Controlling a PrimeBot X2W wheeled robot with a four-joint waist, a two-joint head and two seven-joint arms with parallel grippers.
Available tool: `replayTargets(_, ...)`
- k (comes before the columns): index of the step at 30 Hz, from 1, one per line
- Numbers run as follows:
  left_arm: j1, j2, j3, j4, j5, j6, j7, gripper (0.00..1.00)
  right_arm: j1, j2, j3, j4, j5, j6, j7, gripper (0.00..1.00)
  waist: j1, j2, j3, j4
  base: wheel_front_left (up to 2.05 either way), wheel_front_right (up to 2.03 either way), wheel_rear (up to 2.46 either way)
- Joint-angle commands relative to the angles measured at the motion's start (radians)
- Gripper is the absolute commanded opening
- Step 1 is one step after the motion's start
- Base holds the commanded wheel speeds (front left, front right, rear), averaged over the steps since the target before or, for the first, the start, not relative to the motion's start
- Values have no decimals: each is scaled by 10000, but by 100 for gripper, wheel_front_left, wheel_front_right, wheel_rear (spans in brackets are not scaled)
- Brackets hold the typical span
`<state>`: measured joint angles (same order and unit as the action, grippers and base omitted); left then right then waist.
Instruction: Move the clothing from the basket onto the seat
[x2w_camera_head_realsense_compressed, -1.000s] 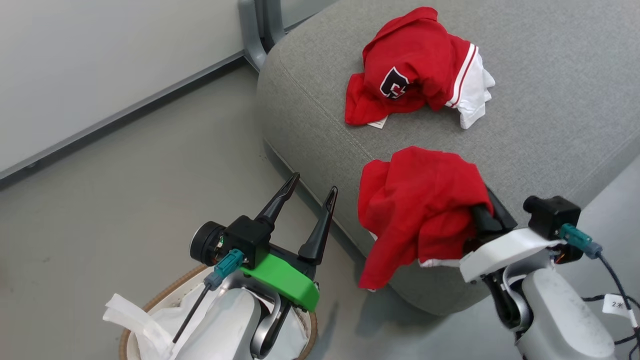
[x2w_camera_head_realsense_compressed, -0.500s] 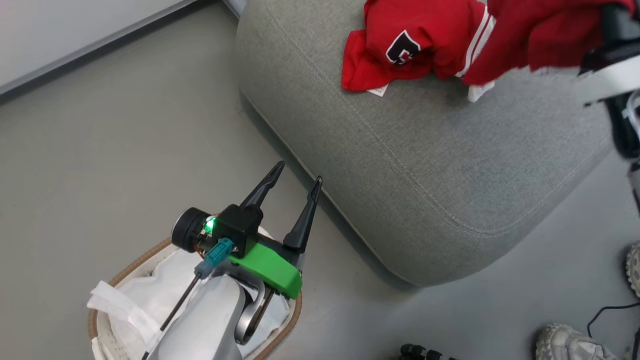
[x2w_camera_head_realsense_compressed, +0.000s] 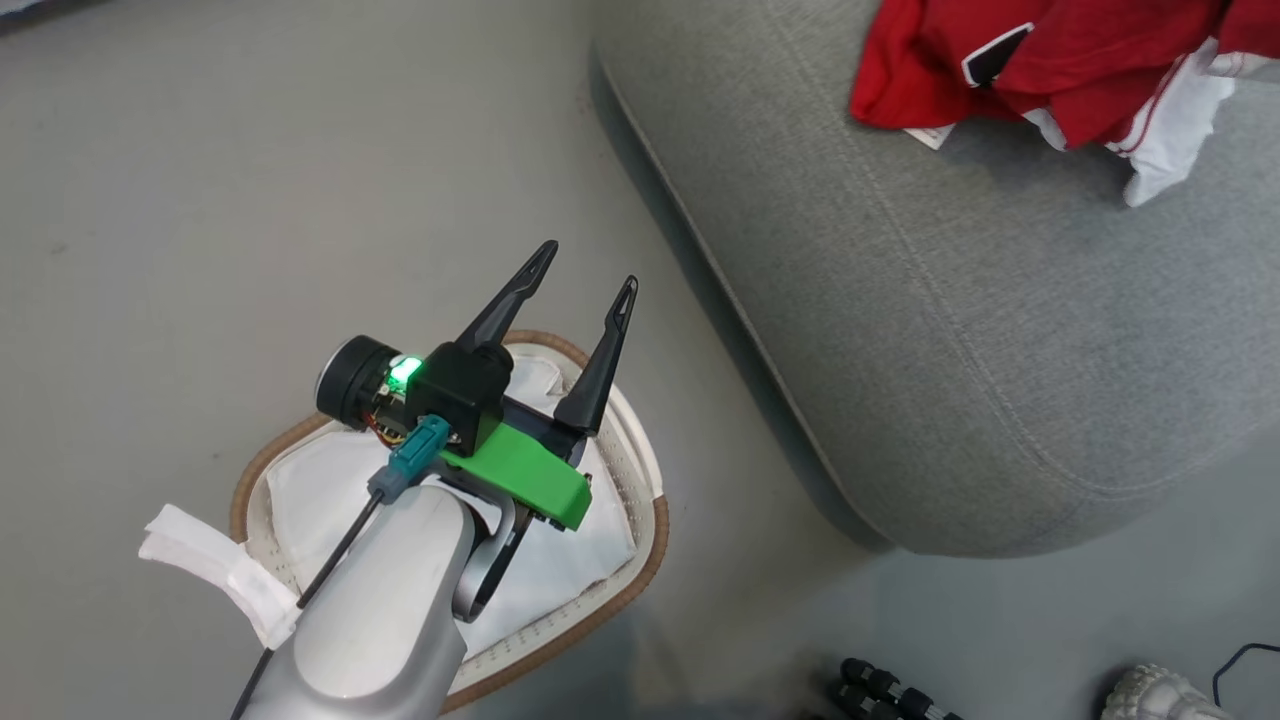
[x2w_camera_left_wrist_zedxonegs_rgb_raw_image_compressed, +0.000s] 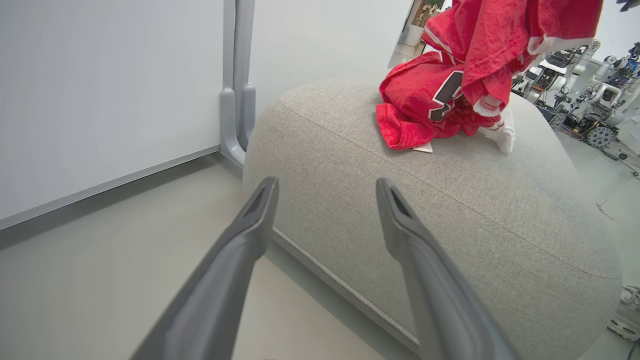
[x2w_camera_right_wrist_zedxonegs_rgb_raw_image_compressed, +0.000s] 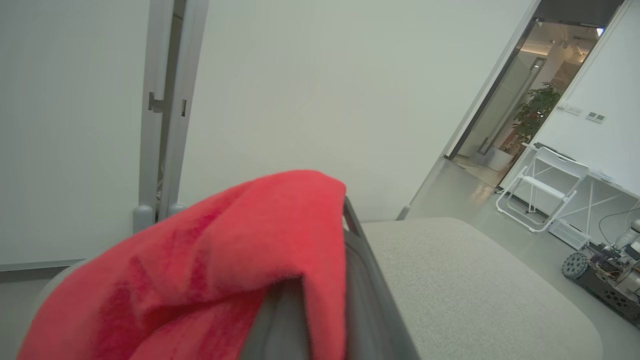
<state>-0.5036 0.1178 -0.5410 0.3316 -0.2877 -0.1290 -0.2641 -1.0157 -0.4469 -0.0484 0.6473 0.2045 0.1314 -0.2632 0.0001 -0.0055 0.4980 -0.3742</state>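
Crumpled clothing (x2w_camera_head_realsense_compressed: 1080, 70) on rounded fabric seat (x2w_camera_head_realsense_compressed: 950, 300)

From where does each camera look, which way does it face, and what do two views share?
Head view: on the head, facing down at floor, basket and seat; shows left gripper, open, and pale forearm.
Left wrist view: on the left wrist, facing along its fingers toward seat and clothing.
Right wrist view: on the right wrist, facing a white wall and doorway; clothing drapes its own fingers.
Shared: head and left wrist views both show clothing on the seat.
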Motion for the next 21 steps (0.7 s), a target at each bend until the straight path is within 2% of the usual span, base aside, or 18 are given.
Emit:
replayTargets(1, -218, 114, 77, -19, 98, -29, -1, 100, 34, 69, -231, 216, -159, -14, -18, 0, -1, 55, 973, 994, 0, 0, 0)
replayTargets(10, -326, 100, 208, -128, 172, -29, -3, 100, 743, 541, -1423, 1713, -1174, -14, -18, 0, -1, 55, 1614, 1609, 0, 0, 0)
replayTargets(17, -304, 54, 306, -71, 131, -30, -1, 100, 1164, 881, -2064, 2291, -1546, -13, -15, 0, -1, 55, 1533, 1652, 0, 0, 0)
replayTargets(18, -275, 44, 325, -64, 112, -30, -1, 100, 1214, 915, -2115, 2312, -1582, -13, -7, 2, -1, 55, 1468, 1638, 0, 0, 0)
replayTargets(20, -187, 17, 368, -46, 62, -30, -1, 100, 1343, 970, -2214, 2285, -1667, -13, -7, 34, -1, 55, 1268, 1589, 0, 0, 0)
replayTargets(21, -124, 3, 389, -45, 37, -30, -3, 100, 1411, 1030, -2253, 2252, -1674, -13, -7, 100, -1, 55, 1137, 1562, 0, 0, 0)
